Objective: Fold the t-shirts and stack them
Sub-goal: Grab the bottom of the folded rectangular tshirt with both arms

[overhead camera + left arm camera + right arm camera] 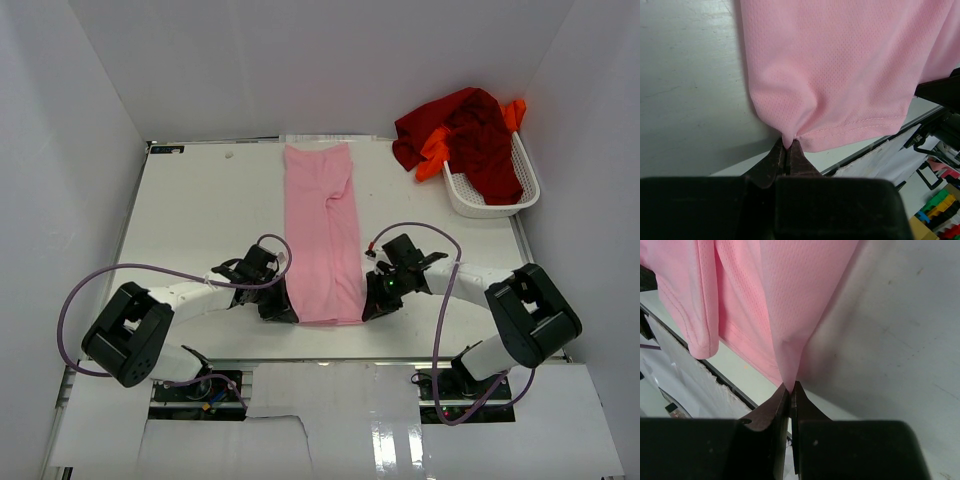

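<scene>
Tabletop (200, 200): left gripper (788, 145), right gripper (790, 388) pinch pink t-shirt (320, 230).

We see a shirt (322, 235) lying flat down the middle of the table (200, 210), from its far edge toward us. The left gripper (285, 310) sits at the shirt's near left corner and the right gripper (370, 310) at its near right corner, each touching the hem. At the far right corner stands a basket (470, 200), with the other shirts (480, 140) heaped in it and spilling over its far rim.

Orange t-shirt (431, 160) mostly buried under the dark red t-shirt (478, 138), far rim of the white basket (478, 207) too.
</scene>
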`<action>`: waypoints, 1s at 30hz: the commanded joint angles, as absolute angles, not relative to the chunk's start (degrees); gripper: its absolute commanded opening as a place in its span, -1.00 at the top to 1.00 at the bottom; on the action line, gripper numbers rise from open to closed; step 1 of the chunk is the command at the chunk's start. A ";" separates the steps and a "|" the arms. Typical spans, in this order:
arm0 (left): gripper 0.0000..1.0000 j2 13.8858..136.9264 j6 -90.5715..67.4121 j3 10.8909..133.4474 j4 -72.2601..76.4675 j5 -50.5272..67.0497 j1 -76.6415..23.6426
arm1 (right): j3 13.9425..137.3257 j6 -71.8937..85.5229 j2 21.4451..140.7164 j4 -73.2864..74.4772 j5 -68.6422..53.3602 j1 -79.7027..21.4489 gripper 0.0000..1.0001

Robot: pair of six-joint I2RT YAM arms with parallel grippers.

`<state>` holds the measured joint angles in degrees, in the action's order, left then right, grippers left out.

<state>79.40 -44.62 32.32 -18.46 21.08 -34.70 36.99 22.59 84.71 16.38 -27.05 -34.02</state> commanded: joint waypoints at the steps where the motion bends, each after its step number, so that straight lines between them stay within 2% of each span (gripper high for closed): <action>1: 1.00 79.01 -43.59 32.69 -21.36 20.13 -34.98 | 35.95 24.08 82.88 16.08 -28.30 -34.98 0.85; 14: 1.00 76.91 -44.56 38.05 -24.69 22.77 -34.98 | 38.23 24.26 81.74 18.37 -28.21 -36.65 0.85; 30: 1.00 73.22 -45.26 41.75 -31.03 21.01 -34.98 | 40.78 24.00 72.51 25.75 -27.69 -36.74 0.85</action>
